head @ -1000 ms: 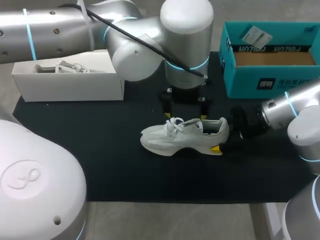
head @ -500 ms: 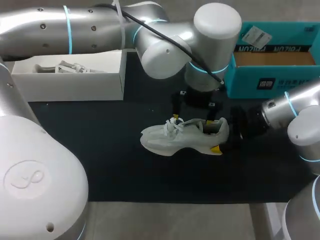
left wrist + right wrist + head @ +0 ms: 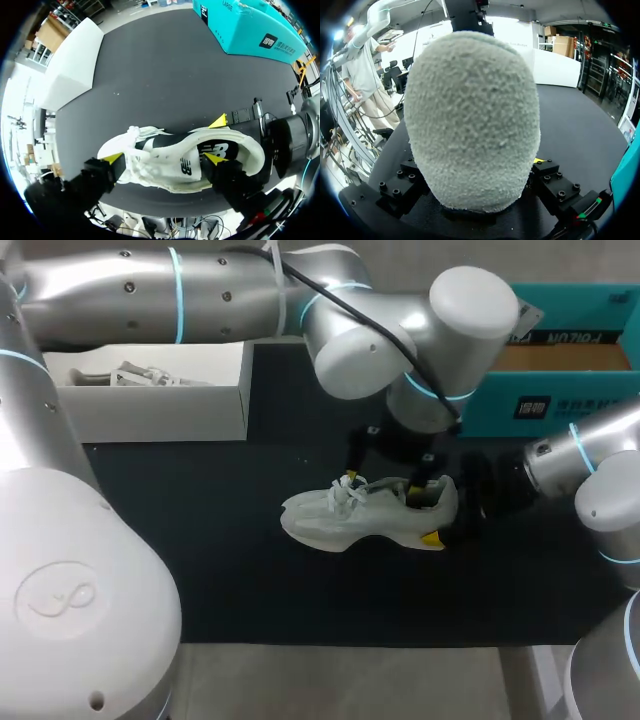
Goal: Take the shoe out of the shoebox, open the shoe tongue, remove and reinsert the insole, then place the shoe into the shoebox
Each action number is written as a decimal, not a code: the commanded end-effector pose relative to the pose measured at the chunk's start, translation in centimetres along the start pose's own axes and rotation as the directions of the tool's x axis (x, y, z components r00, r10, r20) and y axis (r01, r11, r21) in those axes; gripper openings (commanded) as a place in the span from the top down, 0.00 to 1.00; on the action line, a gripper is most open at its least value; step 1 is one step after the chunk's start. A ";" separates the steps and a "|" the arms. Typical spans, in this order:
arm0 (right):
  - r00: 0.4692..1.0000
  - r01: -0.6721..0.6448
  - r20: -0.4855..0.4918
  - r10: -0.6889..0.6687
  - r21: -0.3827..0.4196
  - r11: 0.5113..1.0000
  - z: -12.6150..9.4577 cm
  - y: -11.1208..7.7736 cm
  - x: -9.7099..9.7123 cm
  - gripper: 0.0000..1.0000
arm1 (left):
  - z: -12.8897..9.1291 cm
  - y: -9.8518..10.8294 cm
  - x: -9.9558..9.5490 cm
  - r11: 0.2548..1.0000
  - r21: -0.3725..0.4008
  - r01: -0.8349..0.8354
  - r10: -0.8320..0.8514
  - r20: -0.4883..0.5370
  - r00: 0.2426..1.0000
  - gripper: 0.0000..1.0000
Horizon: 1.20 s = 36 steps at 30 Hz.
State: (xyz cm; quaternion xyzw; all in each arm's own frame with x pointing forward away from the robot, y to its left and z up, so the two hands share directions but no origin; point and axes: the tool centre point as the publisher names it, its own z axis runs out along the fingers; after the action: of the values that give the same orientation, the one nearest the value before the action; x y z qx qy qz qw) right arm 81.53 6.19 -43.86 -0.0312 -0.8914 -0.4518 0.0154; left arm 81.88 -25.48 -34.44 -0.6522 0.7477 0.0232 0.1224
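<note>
Fingertips [image 3: 112, 158] of the left gripper [image 3: 163, 158] stand spread wide, one over the laces and the other over the collar, pinching nothing. It hangs just above the pale grey-white knit running shoe [image 3: 335, 520], which lies between the tips. The shoe stands upright on its sole near the middle of the black matte table surface [image 3: 200, 560], with its toe towards the left edge and its heel towards the right.

At the heel, the right gripper [image 3: 445, 515] is pressed in from both sides. Its wrist view is filled by the fuzzy heel counter, with a finger block on each flank, so it looks clamped on the shoe and steadying it.

A teal cardboard shoebox [image 3: 560, 415] sits open at the far right corner, well apart from the shoe. A white open-topped box [image 3: 150, 415] sits at the far left.

The shoe is out of its box, so the step in hand is probably opening the tongue. The next move calls for the left fingers to drop, close on the tongue behind the laces and draw it up and forward. Meanwhile the right gripper would need to keep the heel pinned so the shoe does not tip.
</note>
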 end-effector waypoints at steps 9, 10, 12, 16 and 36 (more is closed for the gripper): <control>1.000 0.000 0.002 0.000 0.002 1.000 0.9 -0.4 -0.2 1.00 | 1.2 0.2 -0.6 1.000 -0.025 0.014 -0.013 0.050 0.999 0.00; 1.000 0.000 0.002 0.000 0.002 1.000 0.9 -0.4 -0.2 1.00 | 1.2 0.2 -1.0 0.999 -0.028 0.020 -0.019 0.049 0.999 0.00; 1.000 0.000 0.002 0.000 0.002 1.000 0.9 -0.4 -0.2 1.00 | 0.8 0.4 -1.6 0.999 -0.029 0.027 -0.025 0.048 0.999 0.00; 1.000 0.000 0.002 0.000 0.002 1.000 0.9 -0.4 -0.2 1.00 | 0.1 0.7 -3.0 0.998 -0.032 0.046 -0.045 0.040 0.998 0.00; 1.000 0.000 0.002 0.000 0.002 1.000 0.9 -0.4 -0.2 1.00 | -1.4 1.6 -2.8 0.981 -0.160 0.113 -0.143 -0.194 0.970 1.00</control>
State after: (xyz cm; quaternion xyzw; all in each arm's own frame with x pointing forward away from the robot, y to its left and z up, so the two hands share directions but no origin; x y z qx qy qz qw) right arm 81.54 6.22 -43.87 -0.0311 -0.8914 -0.4518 0.0154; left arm 80.18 -23.51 -32.66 -0.7048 0.7083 0.0246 0.0298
